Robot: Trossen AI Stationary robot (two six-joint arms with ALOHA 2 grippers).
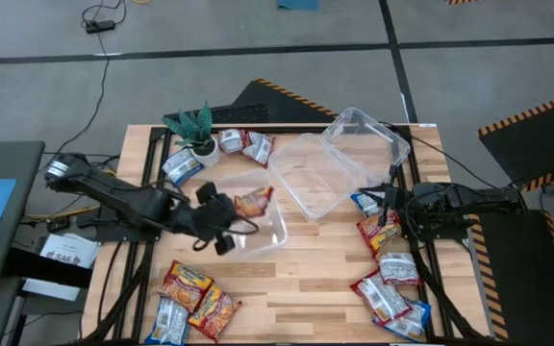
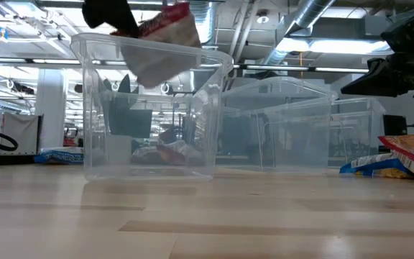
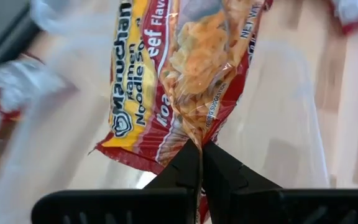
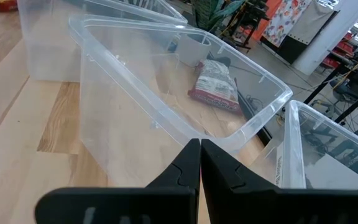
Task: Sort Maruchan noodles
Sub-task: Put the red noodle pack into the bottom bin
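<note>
My left gripper [image 1: 227, 213] [image 3: 201, 152] is shut on a red-orange-yellow Maruchan packet [image 1: 254, 201] [image 2: 162, 39] over the open top of the near clear tub [image 1: 263, 238] [image 2: 149, 108]. My right gripper [image 1: 386, 205] [image 4: 200, 149] is shut and empty, hovering at the table's right above a blue-and-white packet [image 1: 365, 202]. More packets lie flat on the table at the far left [image 1: 243, 144], the near left [image 1: 195, 298] and the right [image 1: 388, 274]. Another packet [image 4: 216, 84] shows through a tub wall in the right wrist view. My left gripper pinches the packet between its two fingers at a gathered crease near one edge [image 3: 192, 132]. The fingers come from the table's left, slanting down. The packet is lifted clear and hangs tilted over the tub's open top [image 2: 157, 43].
Two more clear tubs stand behind the near one, in the middle [image 1: 306, 178] and toward the far right [image 1: 364, 139]. A small potted green plant [image 1: 195, 130] stands at the far left edge. Bare wood lies along the near middle [image 1: 296, 308].
</note>
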